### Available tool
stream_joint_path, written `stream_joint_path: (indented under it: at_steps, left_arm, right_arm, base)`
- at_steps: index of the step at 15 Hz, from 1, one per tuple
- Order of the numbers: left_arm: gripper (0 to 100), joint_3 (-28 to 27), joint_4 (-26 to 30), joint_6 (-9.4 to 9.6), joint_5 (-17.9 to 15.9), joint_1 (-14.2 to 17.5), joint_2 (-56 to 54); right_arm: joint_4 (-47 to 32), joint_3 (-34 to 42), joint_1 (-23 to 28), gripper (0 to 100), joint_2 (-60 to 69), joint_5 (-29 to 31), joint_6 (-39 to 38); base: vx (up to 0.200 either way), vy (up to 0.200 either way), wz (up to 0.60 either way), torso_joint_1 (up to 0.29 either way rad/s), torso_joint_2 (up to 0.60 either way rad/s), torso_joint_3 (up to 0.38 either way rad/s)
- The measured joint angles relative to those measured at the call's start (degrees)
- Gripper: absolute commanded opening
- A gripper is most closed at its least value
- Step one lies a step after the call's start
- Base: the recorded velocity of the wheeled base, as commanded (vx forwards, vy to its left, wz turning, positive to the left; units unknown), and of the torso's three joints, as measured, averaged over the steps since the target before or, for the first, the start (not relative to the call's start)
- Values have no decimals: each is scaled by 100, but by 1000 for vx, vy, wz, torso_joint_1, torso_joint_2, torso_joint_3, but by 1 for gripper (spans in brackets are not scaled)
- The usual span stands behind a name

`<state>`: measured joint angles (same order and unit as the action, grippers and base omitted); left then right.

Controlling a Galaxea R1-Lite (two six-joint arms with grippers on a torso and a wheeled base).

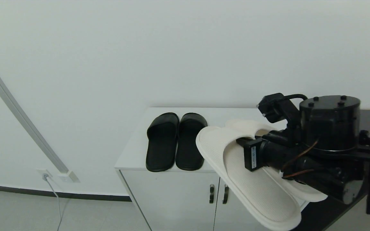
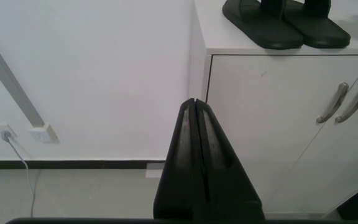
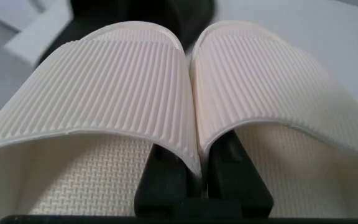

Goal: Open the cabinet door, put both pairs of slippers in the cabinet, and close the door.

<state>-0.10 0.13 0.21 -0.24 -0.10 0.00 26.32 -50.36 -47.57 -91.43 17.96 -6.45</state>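
Big pale wall fills the back, with a grey strip slanting down across it on my left. Below it stands the white cabinet, both doors shut, the two handles upright side by side at the seam where the doors meet.

And here's the white pair of slippers, up in my right pincer. They sit side by side, ribbed straps touching. One finger goes in under each strap and the two inner strap walls are squeezed between them, so it is clamped down to a narrow gap. From the head view this pair hangs tilted in front of the cabinet's right side, its upper end just beside the black ones and its lower end over the right door.

The black pair of slippers lies flat on the cabinet top, side by side and touching, near the front edge.

My left pincer is low, out in front of the cabinet's left corner, its fingers pressed flat together with nothing between them.

Smallest of all is a wall socket down by the floor, with a cable trailing from it.
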Motion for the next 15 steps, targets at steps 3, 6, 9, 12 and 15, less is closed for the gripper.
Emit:
stream_joint_path:
  at_steps: [3,6,9,12,15]
  left_arm:
    - [0,0,0,-2,0,0,0]
    - [0,0,0,0,0,0,0]
    - [0,0,-2,4,-2,0,0]
    - [0,0,-2,0,-2,0,0]
    - [0,0,0,-7,4,0,0]
  right_arm:
    - [4,290,-55,0,505,-628,421]
    - [15,560,-135,0,817,-994,711]
    - [63,762,-286,0,1001,-1459,731]
    - [69,852,-413,0,1073,-1577,723]
    - [72,894,-457,0,1095,-1705,713]
  base:
    - [0,0,0,0,0,0]
    - [0,0,0,0,0,0]
    - [0,0,0,0,0,0]
    - [0,0,0,0,0,0]
    - [-67,0,0,1,1,-1]
